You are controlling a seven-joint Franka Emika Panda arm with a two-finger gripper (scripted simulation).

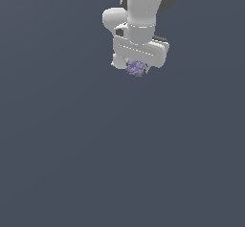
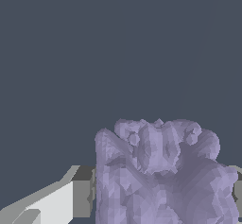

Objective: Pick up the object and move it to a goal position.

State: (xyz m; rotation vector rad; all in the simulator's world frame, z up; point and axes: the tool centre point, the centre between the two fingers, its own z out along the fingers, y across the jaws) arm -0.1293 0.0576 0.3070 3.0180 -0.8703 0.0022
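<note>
The object (image 1: 137, 68) is a small, bumpy, pale lavender lump that pokes out just below the white hand of the arm near the top of the exterior view. My gripper (image 1: 137, 68) is shut on it; the fingers are mostly hidden behind the hand and the lump there. In the wrist view the object (image 2: 163, 176) looms large and mottled, squeezed between a white and grey finger (image 2: 75, 194) on one side and a sliver of the other finger (image 2: 237, 190) at the frame's edge. No goal marker shows in either view.
Plain dark slate-grey ground fills both views. The white arm's wrist and link (image 1: 141, 10) rise out of the top of the exterior view.
</note>
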